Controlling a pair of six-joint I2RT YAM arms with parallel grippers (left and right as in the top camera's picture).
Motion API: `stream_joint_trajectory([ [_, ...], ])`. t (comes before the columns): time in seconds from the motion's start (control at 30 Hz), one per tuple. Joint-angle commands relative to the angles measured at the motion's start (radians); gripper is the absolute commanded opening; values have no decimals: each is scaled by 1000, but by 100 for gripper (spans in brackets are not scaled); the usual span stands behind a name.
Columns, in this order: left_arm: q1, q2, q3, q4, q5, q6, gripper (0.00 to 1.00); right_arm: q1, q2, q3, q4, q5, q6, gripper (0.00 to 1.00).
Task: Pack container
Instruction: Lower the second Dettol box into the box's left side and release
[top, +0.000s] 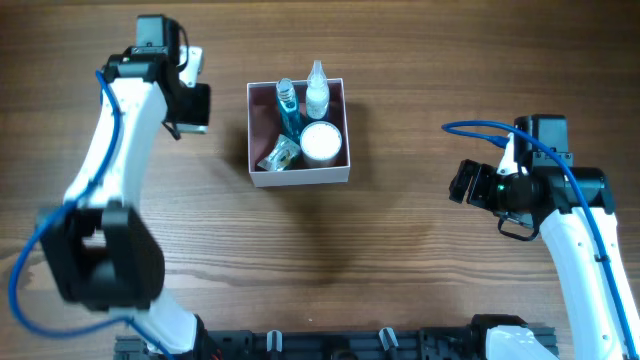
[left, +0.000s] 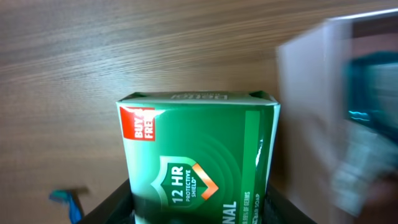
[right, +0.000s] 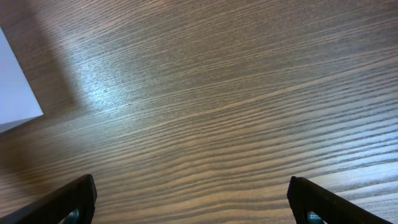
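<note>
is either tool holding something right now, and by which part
The left tool grips a green soap box by the sides of its near end. The right tool is open and empty.

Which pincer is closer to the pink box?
Left. The left pincer, holding green soap, is just beside the box; the right pincer hangs open far off on the opposite side.
</note>
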Motion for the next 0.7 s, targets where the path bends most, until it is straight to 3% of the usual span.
stream_joint_trajectory([
  [0.0, -100, -127, 3, -65, 25, -197, 4, 2, 3, -3, -2, -12, -13, 100],
  [0.27, -279, -175, 3, -141, 182, -509, 4, 2, 3, -3, -4, -12, -13, 100],
  [0.67, -339, -103, 2, -141, 144, -556, 4, 2, 3, -3, -21, -12, -20, 100],
])
